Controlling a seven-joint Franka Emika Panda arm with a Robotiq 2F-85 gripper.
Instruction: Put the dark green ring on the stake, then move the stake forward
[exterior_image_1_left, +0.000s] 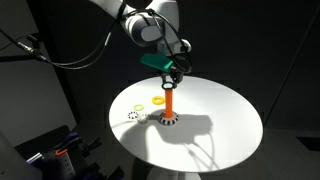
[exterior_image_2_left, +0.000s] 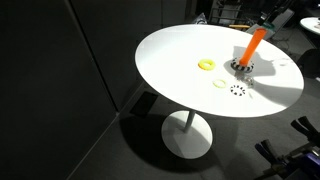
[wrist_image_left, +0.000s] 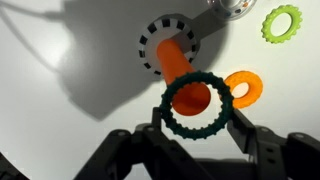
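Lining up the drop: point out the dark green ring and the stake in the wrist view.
dark green ring (wrist_image_left: 196, 132): wrist view, on its lower band.
stake (wrist_image_left: 176, 62): wrist view, on the orange peg's side.

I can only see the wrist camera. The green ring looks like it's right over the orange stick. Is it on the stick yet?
Observer: The dark green ring hasn't gone down it. In an exterior view the gripper sits at the top end of the stake, and the orange shaft is bare down to the base.
Operator: What's the spotty thing at the top of my picture?
Observer: Probably the clear ball with coloured beads inside; in both exterior views it lies apart from the base.
Operator: What's the table like?
Observer: The table is round and white, on one pedestal leg.
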